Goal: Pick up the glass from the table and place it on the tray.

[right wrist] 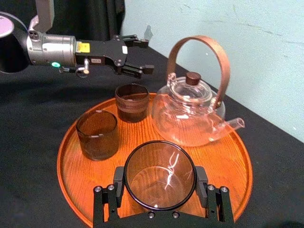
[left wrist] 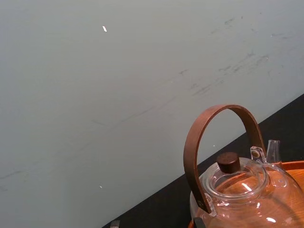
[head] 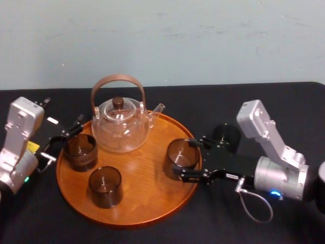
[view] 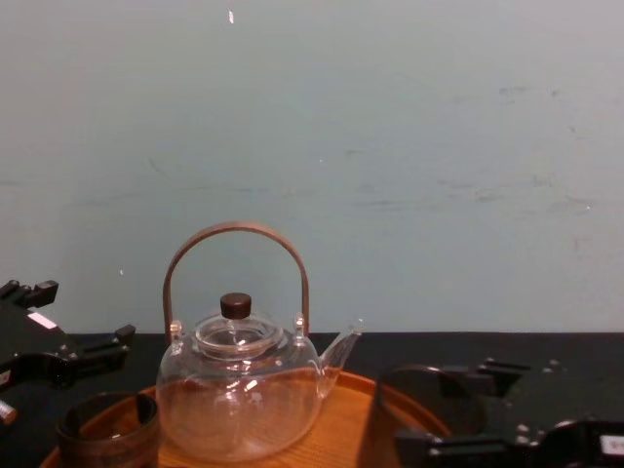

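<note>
The glass [head: 179, 155], a small smoky-brown tumbler, is held in the air, a little tilted, over the right edge of the round wooden tray [head: 147, 213]. My right gripper [head: 189, 160] reaches in from the right and is shut on it, one finger on each side. In the right wrist view both pads touch the wall of the glass [right wrist: 160, 173] inside the gripper [right wrist: 160, 184], with the tray [right wrist: 237, 161] under it. The glass hangs above the wood. My left gripper [head: 76, 127] stands open at the tray's left edge, holding nothing.
On the tray stand a clear glass teapot [head: 121, 124] at the back, a brown cup with a thick dark rim [head: 80, 151] on the left and another brown tumbler [head: 105, 186] at the front. Black cloth covers the table [head: 284, 101] around the tray.
</note>
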